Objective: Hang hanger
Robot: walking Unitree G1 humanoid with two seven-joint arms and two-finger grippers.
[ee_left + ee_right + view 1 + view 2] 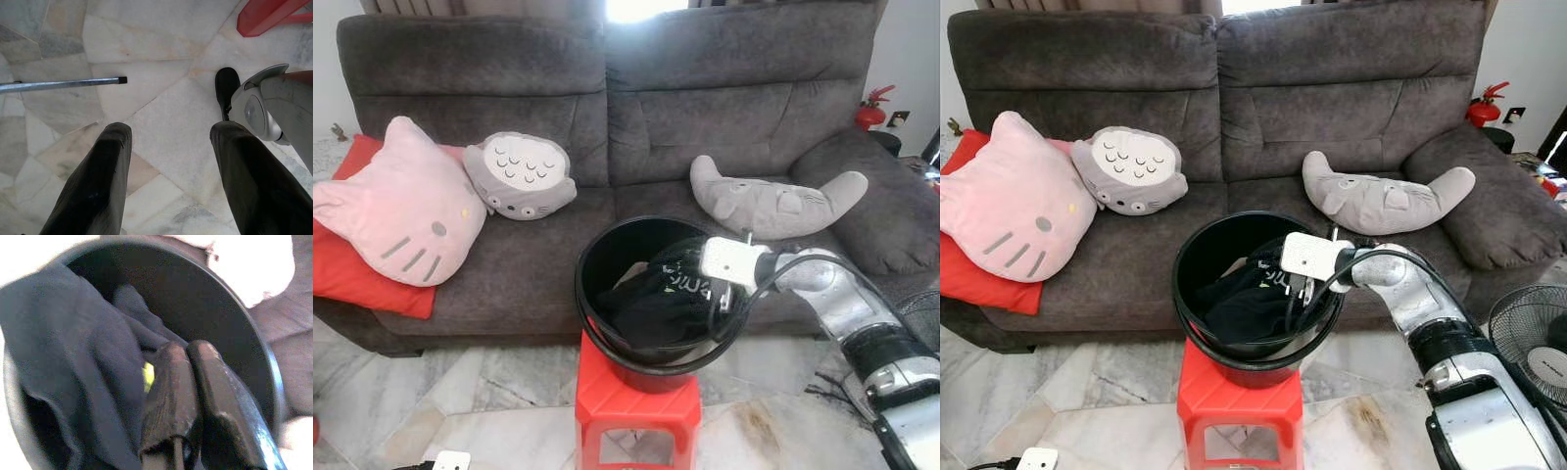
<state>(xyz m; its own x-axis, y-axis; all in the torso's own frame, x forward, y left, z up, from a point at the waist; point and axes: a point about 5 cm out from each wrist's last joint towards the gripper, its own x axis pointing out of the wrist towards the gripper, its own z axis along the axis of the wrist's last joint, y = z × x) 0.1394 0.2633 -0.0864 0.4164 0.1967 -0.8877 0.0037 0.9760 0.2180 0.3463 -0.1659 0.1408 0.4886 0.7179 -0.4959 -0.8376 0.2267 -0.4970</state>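
On the grey sofa [489,264] lie a pink cat cushion [396,201], a grey owl plush [519,176] and a grey crescent plush [773,201]. Before it, a black bucket [592,264] sits on a red stool [636,401], holding dark clothing [651,304]. Reaching in from the right, the bent right arm dips the right gripper [188,367] into the bucket, fingers pressed together against the cloth. I cannot make out a hanger. Hanging low, the left gripper [166,161] has fingers spread above the marble floor [146,49].
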